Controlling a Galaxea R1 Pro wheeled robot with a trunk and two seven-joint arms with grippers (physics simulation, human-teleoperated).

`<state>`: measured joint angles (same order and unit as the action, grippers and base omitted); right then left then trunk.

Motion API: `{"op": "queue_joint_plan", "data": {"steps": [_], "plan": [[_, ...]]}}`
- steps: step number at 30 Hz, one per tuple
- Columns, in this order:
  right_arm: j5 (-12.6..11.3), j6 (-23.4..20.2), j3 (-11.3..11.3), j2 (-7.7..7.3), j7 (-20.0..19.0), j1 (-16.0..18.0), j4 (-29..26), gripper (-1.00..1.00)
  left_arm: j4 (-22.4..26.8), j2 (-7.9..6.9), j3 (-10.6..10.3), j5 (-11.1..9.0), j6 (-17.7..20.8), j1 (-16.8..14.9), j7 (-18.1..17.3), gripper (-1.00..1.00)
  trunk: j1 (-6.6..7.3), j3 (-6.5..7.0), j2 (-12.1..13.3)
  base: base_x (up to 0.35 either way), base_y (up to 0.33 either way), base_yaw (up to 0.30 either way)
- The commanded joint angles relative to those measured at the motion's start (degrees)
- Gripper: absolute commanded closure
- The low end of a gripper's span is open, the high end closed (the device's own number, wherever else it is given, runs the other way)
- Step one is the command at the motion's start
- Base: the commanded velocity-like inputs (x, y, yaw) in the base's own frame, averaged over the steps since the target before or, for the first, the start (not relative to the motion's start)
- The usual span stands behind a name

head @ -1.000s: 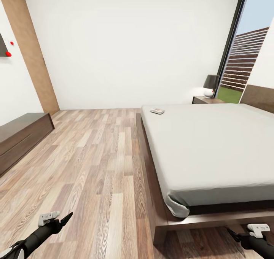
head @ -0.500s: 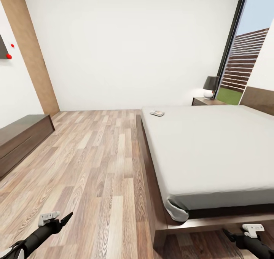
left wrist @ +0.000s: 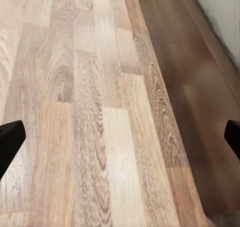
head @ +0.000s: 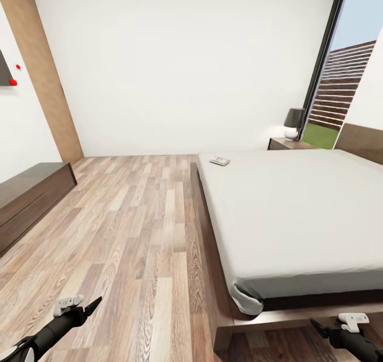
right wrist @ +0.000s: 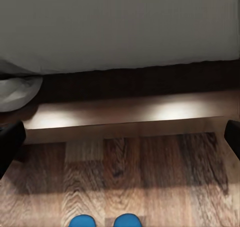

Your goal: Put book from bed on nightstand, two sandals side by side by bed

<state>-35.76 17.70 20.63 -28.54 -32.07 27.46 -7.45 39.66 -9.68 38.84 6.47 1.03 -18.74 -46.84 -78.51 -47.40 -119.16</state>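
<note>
The book [head: 219,161] lies flat near the far left corner of the pale-grey bed [head: 287,213]. Beyond the bed's far edge, well to the right of that corner, stands a dark nightstand [head: 290,143]. In the right wrist view, the rounded ends of the two blue sandals [right wrist: 82,221] [right wrist: 127,220] lie side by side on the floor in front of the bed's wooden base [right wrist: 130,118]. My left gripper [head: 91,306] hangs low over bare floor, open and empty, with its fingertips [left wrist: 10,143] wide apart. My right gripper [head: 318,328] is low at the bed's near end, also open and empty, with fingertips [right wrist: 9,142] spread.
A black-shaded lamp [head: 294,121] sits on the nightstand. A low dark cabinet [head: 26,194] lines the left wall, beside a brown door [head: 42,80]. A tall window [head: 346,69] stands at the right. Wood-plank floor [head: 133,224] runs along the bed's left side.
The whole view has shifted slightly, so the camera moved; the bed and book stay where they were. My right gripper sits a little further left in the picture. Both grippers stay open.
</note>
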Motion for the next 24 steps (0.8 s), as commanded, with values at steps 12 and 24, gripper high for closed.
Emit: {"op": "queue_joint_plan", "data": {"steps": [12, 24], "plan": [[-0.5, 0.2, 0.5, 0.04, -0.2, 0.0, 0.1, -1.0, -2.2, 0.02, 0.4, 0.9, -0.6, -0.1, -0.4, -1.0, 2.65, 2.1, 4.8, 0.0, 0.0, 0.0], [-0.5, 0.2, 0.5, 0.06, -0.2, 0.0, 0.1, -1.0, -2.6, 0.01, 0.4, 0.9, -1.7, -0.1, -0.4, -1.0, 5.29, 4.26, 9.6, 0.0, 0.0, 0.0]]}}
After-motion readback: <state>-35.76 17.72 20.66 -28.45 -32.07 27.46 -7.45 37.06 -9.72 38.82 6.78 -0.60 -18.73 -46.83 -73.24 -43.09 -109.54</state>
